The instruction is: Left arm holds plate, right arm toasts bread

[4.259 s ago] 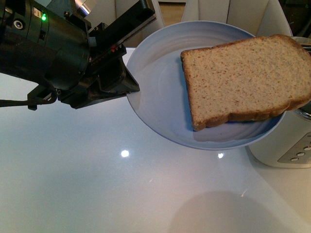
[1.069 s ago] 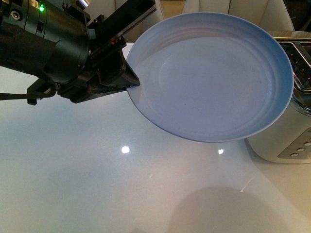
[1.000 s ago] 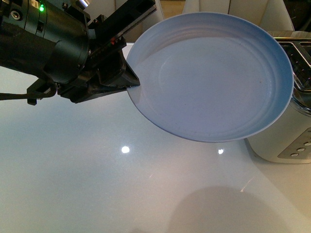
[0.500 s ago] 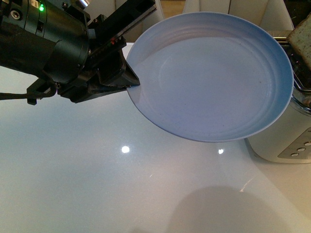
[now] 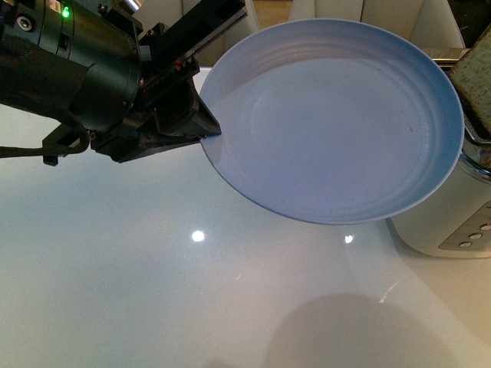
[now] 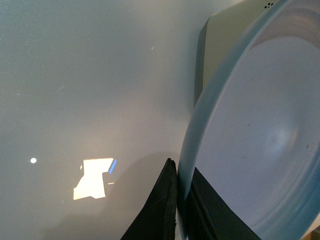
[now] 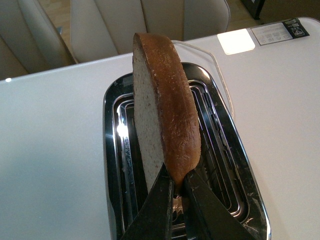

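The left arm point(image 5: 84, 73) is black with a green light, at the upper left of the front view. My left gripper point(image 5: 205, 138) is shut on the rim of the pale blue plate point(image 5: 337, 123), which it holds tilted and empty above the table; the wrist view shows the rim point(image 6: 200, 130) pinched between the fingers point(image 6: 162, 200). My right gripper point(image 7: 176, 187) is shut on the lower edge of the bread point(image 7: 160, 110), held on edge over the toaster slots point(image 7: 220, 150). A corner of the bread point(image 5: 474, 73) shows at the right edge of the front view.
The toaster point(image 5: 453, 230) is cream-sided with a chrome top, standing at the right of the white glossy table point(image 5: 153, 291), partly behind the plate. Pale chairs point(image 7: 125, 25) stand beyond the table's far edge.
The bread has left the plate, which now stands empty. In the last half second the bread has come further into view over the toaster at the right edge.
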You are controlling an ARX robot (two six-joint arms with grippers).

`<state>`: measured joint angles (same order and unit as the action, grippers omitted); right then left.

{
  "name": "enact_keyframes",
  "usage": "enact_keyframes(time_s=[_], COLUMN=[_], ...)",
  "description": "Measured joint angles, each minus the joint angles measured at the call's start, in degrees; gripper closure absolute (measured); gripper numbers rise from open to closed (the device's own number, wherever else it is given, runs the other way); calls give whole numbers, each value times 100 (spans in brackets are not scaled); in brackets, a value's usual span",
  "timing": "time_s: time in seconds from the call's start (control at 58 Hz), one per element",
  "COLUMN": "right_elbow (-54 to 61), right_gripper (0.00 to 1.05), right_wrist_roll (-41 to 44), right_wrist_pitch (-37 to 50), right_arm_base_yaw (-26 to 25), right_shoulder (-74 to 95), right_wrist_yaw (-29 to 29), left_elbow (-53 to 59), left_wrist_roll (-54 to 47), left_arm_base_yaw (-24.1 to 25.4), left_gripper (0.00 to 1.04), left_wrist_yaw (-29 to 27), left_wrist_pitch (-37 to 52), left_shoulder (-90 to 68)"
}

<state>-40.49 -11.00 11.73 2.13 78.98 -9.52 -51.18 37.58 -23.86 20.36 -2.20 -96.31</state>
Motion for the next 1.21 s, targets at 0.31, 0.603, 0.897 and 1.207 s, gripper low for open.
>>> enact_keyframes(time_s=[0.31,0.603,0.897,1.207], right_elbow=[-17,26,258,396], right_gripper=[102,102,102,58], right_wrist_roll=[55,57,61,52], right_wrist_pitch=[142,286,380,442], right_arm_base_yaw=[83,203,282,310], right_shoulder=[234,393,531,538], right_wrist_yaw=[-81,-142,-144,-96], left_elbow=[-2,0,-2,-2], left_wrist_roll=[0,0,0,0], left_arm_base_yaw=[2,2,0,2], left_gripper=[102,102,102,102], left_wrist_yaw=[0,0,0,0], left_wrist_pitch=[0,0,2,2], left_shoulder=[0,0,0,0])
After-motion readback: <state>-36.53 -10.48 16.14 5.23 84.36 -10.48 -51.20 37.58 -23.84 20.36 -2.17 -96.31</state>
